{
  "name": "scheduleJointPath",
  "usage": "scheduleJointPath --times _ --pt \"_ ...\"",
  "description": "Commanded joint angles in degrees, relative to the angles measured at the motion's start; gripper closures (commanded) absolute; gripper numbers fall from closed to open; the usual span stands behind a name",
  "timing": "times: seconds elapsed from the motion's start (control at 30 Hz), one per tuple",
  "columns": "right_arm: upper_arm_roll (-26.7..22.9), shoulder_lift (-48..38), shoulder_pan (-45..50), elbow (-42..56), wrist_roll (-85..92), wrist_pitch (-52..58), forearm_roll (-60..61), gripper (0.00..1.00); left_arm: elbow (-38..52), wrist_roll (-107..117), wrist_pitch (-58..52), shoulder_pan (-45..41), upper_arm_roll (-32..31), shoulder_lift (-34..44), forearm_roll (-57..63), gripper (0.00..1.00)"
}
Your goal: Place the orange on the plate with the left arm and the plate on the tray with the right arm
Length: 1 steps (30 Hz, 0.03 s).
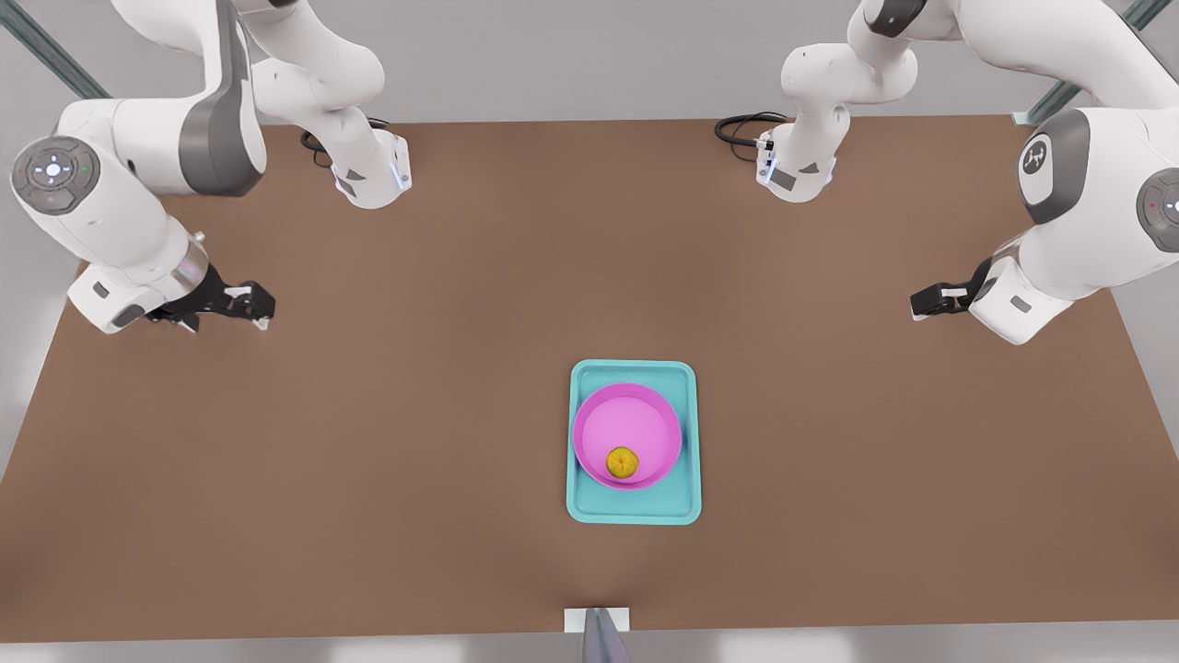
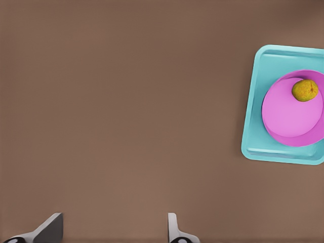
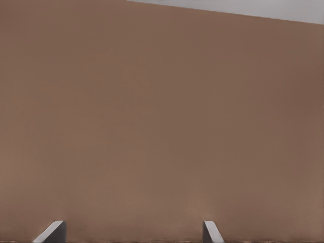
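tray point(image 1: 634, 509) sits flat on the brown table point(image 1: 368, 460), near the front view's lower middle, long side running away from the camera; plate point(image 1: 627, 405) is inside the tray, within its rim, filling most of the width and shifted toward the far end, so a teal strip shows on the camera side; orange point(image 1: 623, 462) is in the plate, resting against the plate's near wall, greenish patch visible on the skin; left wrist view shows the same stack: tray point(image 2: 251, 116) off to one side, plate point(image 2: 291, 119) in it, orange point(image 2: 305, 90) in the plate by the rim; left gripper point(image 1: 924, 302) hangs over bare table at the front view's right, well apart from the tray, fingers point(image 2: 174, 230) spread wide, holding nothing; right gripper point(image 1: 259, 308) hangs over bare table at the front view's left, also well apart from the tray, fingers point(image 3: 210, 231) spread wide, holding nothing; both arms waiting; markings: small white logo on the grey joint cover of the left arm point(image 1: 1036, 157), can't read it; round grey control pad with small symbols on the right arm's joint point(image 1: 53, 171), symbols too small to tell
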State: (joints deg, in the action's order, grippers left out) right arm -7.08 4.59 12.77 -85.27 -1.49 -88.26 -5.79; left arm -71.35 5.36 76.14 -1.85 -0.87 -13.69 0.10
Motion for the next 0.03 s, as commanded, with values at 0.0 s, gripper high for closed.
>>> scheduleJointPath --times 0.0 --pt "-0.04 -0.11 0.24 0.11 11.15 8.63 -1.15 0.00 -0.02 -0.09 -0.02 0.00 -0.01 0.07 0.07 0.00"
